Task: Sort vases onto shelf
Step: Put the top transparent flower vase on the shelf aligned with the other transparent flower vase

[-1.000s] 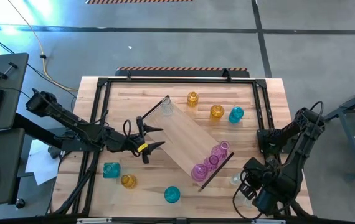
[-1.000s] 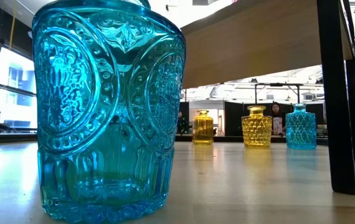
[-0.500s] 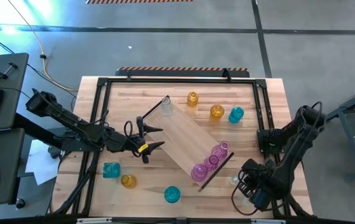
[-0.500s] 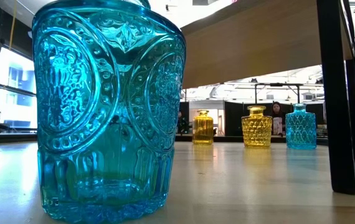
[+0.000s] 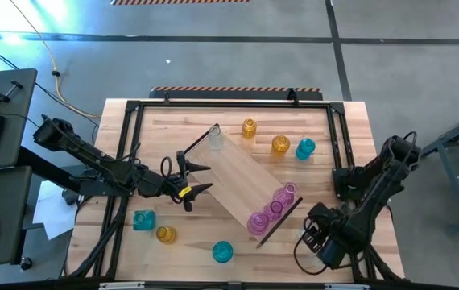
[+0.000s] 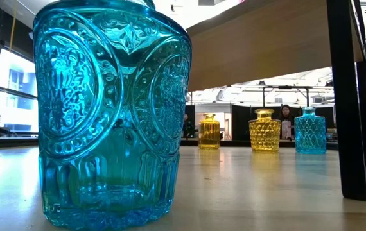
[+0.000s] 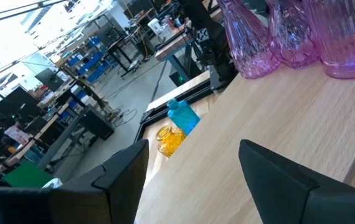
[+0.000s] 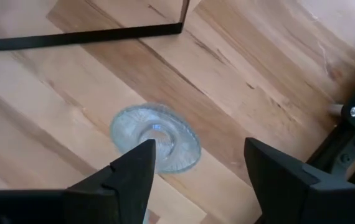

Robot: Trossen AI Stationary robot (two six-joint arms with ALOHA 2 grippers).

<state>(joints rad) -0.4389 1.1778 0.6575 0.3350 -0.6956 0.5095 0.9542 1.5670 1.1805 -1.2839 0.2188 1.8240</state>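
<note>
Right claw [image 8: 193, 171] hangs directly above clear vase [image 8: 155, 137] standing upright on desk [image 5: 334, 121], mouth facing up; fingers spread wide either side, holding nothing. Vase sits just off shelf [image 5: 241, 181] dark end piece, near right desk corner. Three pink vases [image 5: 271, 211] already on shelf. Left claw [image 5: 200, 179] open, empty, at shelf's far end; right arm clearly nearer.

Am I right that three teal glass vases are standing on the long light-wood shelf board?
Not quite: the three glass vases on the long light-wood shelf board are pink, not teal. The high view shows them clustered at one end; the teal ones sit on the tabletop.
</note>
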